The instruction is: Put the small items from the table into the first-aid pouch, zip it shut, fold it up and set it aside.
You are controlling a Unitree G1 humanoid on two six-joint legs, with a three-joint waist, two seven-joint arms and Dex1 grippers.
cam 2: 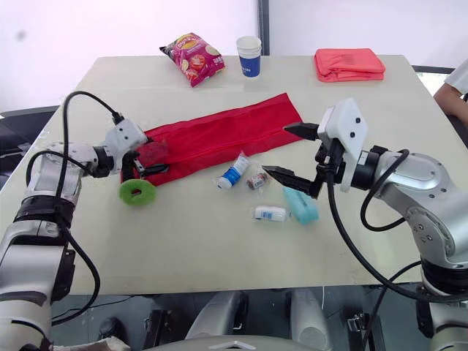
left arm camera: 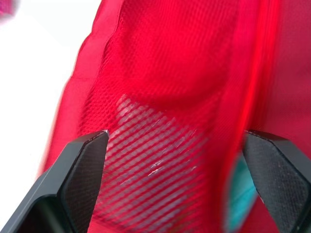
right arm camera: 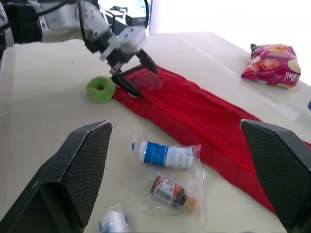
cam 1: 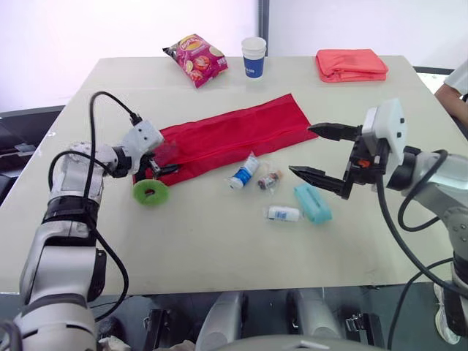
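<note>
Pouch mesh (left arm camera: 160,97) seemingly between left jaws.

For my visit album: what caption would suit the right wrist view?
Framed by the open right end effector: the left end effector at the red pouch, beside a green ring.

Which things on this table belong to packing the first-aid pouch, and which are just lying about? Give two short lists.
Belong to the job: red pouch, green ring, blue-and-white roll, small brown bottle, small white roll, teal pack.
Lying about: crisp packet, paper cup, folded coral cloth.
</note>
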